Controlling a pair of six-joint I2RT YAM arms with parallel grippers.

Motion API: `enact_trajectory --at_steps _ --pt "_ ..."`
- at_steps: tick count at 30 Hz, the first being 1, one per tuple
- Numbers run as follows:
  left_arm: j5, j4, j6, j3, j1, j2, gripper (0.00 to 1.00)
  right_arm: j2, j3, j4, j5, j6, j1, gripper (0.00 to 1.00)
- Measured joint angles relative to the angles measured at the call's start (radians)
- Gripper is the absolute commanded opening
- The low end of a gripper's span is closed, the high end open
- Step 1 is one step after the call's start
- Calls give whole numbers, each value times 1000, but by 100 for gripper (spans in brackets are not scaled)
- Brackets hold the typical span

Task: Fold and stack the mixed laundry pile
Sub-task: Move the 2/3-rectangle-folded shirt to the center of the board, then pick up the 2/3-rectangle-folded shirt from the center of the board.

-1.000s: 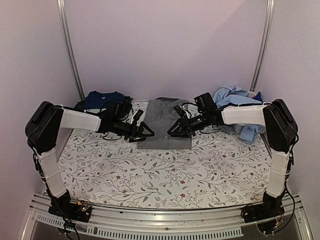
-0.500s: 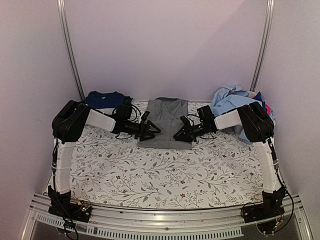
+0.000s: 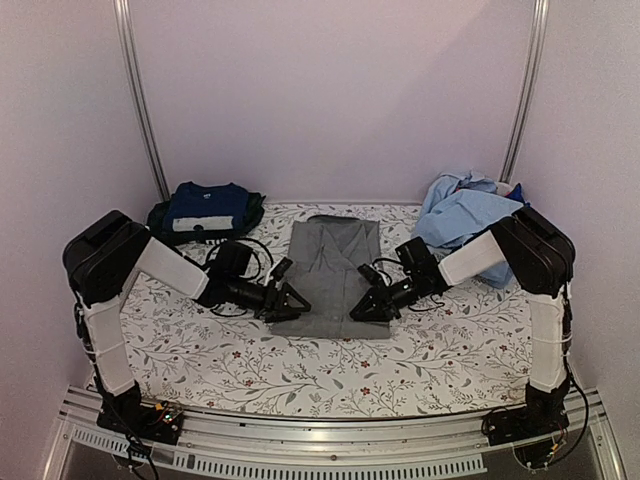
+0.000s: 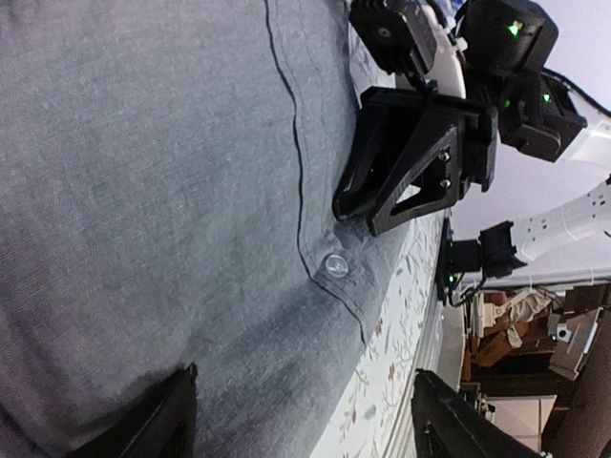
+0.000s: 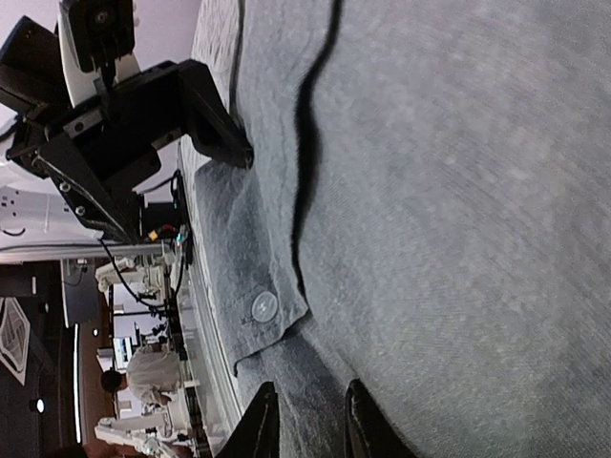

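Now, top view: the grey shirt (image 3: 332,265) is lying folded at the middle of the floral sheet (image 3: 300,370), its long axis running away from the bases. The left gripper (image 3: 291,302) and right gripper (image 3: 361,310) are flanking its near end, equally close.
Left wrist view: the left gripper is gaping wide, one finger over grey cloth and one off it.
Right wrist view: the right gripper is slightly open at the shirt's edge, fingers nearly together.
Coming move: both arms are probably needing to draw along that axis.
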Motion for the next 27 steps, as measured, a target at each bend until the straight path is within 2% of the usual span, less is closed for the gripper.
enact_trajectory --at_steps 2,4,6,7,8,11,15,17,20,25,27 --pt "-10 2 -8 -106 -34 -85 86 -81 -103 -13 8 -1 37 33" --pt "-40 -25 -13 -203 -68 -188 97 -166 -179 -70 24 -6 66 37" --pt "-107 -109 -5 -254 -103 -300 100 -235 -212 -130 44 -17 79 38" --pt "-182 -207 22 -257 -120 -398 100 -274 -219 -164 57 -24 79 38" --pt "-195 -224 26 -256 -134 -417 100 -319 -217 -200 65 -34 74 38" --pt "-401 -392 135 -204 -228 -594 100 -411 -153 -280 84 -63 68 38" --pt "-642 -462 318 -160 -380 -726 100 -404 29 -334 95 -114 66 37" --pt "-763 -478 444 -161 -460 -737 100 -349 135 -356 95 -142 66 35" --pt "-896 -484 593 -163 -544 -696 93 -219 268 -369 98 -173 66 34" --pt "-1050 -472 791 -153 -636 -523 78 -40 359 -400 102 -199 66 31" --pt "-1092 -463 840 -139 -666 -446 76 8 369 -412 101 -210 66 30"
